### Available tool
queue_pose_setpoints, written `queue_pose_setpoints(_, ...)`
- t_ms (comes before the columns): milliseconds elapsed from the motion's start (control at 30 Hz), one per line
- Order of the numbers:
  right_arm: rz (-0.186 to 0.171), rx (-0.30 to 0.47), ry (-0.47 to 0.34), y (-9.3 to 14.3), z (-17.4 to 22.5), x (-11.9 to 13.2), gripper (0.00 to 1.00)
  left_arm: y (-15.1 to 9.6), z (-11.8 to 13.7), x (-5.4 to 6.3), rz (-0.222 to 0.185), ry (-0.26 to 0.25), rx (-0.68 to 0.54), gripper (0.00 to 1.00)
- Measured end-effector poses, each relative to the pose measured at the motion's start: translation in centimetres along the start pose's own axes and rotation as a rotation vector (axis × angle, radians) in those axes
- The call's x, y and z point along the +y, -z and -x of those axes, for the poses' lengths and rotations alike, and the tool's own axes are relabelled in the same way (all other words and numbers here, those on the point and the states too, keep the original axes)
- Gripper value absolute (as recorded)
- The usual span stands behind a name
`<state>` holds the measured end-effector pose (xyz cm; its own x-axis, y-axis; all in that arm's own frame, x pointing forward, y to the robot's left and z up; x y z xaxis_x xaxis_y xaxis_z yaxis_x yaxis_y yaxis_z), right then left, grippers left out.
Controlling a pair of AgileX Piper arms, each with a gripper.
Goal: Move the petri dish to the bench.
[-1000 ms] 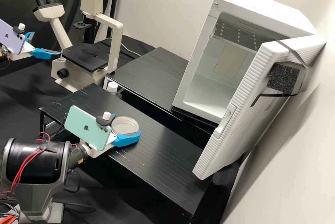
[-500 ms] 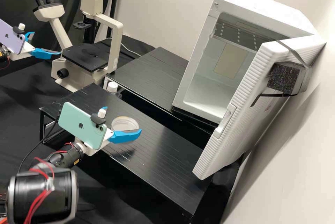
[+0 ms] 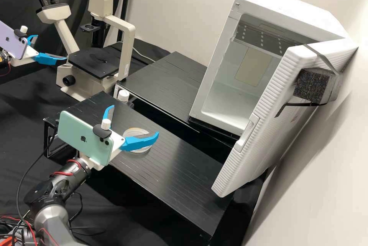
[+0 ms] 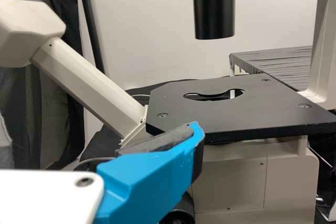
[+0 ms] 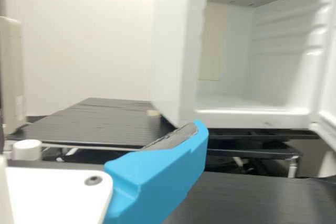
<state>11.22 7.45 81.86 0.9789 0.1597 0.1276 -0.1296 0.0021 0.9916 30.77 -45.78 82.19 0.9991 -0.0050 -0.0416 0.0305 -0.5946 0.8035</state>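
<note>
Nearest me, the right gripper [image 3: 134, 120] stands wide open, gripping nothing, over the black bench [image 3: 184, 173]. The petri dish [image 3: 135, 132] lies flat on that bench, partly behind one blue finger. Farther off, the left gripper [image 3: 51, 47] gapes too, empty, beside the microscope [image 3: 92, 60]. The white fridge [image 3: 283, 2] stands with its door [image 3: 268, 119] open.

The right arm, dark grey and cylindrical [image 3: 53, 188], is sporting thin red wires [image 3: 63, 173], a mint-green phone [image 3: 78, 132] and a white gripper with curved blue fingers [image 3: 134, 120]; the left arm [image 3: 3, 64] is wearing a lilac phone [image 3: 13, 42] and a white plate with a dark screw [image 4: 47, 198].
</note>
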Motion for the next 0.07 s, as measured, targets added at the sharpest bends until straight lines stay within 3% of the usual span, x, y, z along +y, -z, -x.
queue_pose_setpoints(67, -0.035, 0.000, 0.015, 0.07, -0.07, -0.33, 1.00, 0.00, 0.00, 0.00, 0.000, 0.000, 0.000, 1.00)
